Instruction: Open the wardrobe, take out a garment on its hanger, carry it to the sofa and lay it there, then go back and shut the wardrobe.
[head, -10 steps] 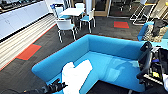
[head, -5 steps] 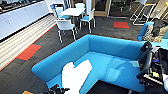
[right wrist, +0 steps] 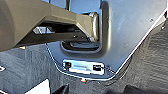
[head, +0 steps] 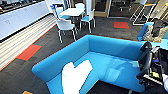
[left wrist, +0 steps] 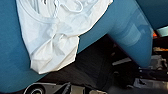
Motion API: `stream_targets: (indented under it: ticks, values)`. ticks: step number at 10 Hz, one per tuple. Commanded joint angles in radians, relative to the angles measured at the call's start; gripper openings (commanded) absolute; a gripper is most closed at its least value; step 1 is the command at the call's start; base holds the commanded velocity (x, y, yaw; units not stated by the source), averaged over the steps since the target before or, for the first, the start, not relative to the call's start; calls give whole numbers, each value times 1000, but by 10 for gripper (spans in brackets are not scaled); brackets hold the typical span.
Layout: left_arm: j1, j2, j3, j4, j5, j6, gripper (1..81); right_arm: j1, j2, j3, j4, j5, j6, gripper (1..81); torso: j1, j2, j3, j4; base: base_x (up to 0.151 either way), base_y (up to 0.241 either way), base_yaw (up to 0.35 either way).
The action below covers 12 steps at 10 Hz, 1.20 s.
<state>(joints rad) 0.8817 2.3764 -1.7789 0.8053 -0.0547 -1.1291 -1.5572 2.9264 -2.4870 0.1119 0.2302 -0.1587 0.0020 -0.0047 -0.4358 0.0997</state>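
**Free room around the sofa**

The seat of the large turquoise upholstered sofa point(head: 112, 67) is left bare toward 3 o'clock; its near end at 6 o'clock is taken by the crumpled white garment point(head: 75, 76). White chairs point(head: 65, 27) and a white table point(head: 72, 11) are found at 11 o'clock, across open dark carpet point(head: 45, 40).

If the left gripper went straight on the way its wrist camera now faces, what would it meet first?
Most likely the white garment lying on the turquoise sofa, which sits in that line; depth is unclear, and the gripper's fingers cannot be made out.
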Motion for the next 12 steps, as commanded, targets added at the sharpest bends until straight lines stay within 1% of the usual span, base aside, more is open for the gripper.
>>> stream_targets:
  ticks: [1,2,3,5,7,8,9,10,11,12]
  values:
    - [171,-9,3,248,1,5,811,-4,7,4,-6,-74,-1,811,0,0,58,0,0,0,0]
    - [233,24,-55,277,0,6,811,1,7,-1,-5,-74,-1,811,0,0,76,0,0,0,0]
    - [285,49,-98,282,-2,6,811,2,7,-7,-3,-74,-1,811,0,0,41,0,0,0,0]
    - [361,104,-172,284,-7,9,811,7,7,-15,-3,-74,2,811,-2,-2,59,0,0,0,0]
    - [423,149,-217,302,-8,11,811,10,7,-16,-3,-71,7,811,-2,-2,57,-58,0,0,0]
    - [448,178,-240,328,-8,11,811,10,7,-18,-1,-65,8,811,-2,-2,57,-77,0,0,0]
    - [469,213,-278,333,-8,9,811,10,7,-18,-3,-61,8,811,-2,-3,57,-97,0,0,0]
    - [486,247,-320,333,-8,9,811,10,6,-18,-1,-61,8,811,-2,-3,57,-123,0,0,0]
    - [500,271,-344,333,-8,9,811,10,6,-25,-1,-61,8,811,-2,-3,58,-86,0,0,0]
    - [510,287,-350,331,-2,11,811,9,6,-32,-1,-61,8,811,-2,-3,60,-103,0,0,0]
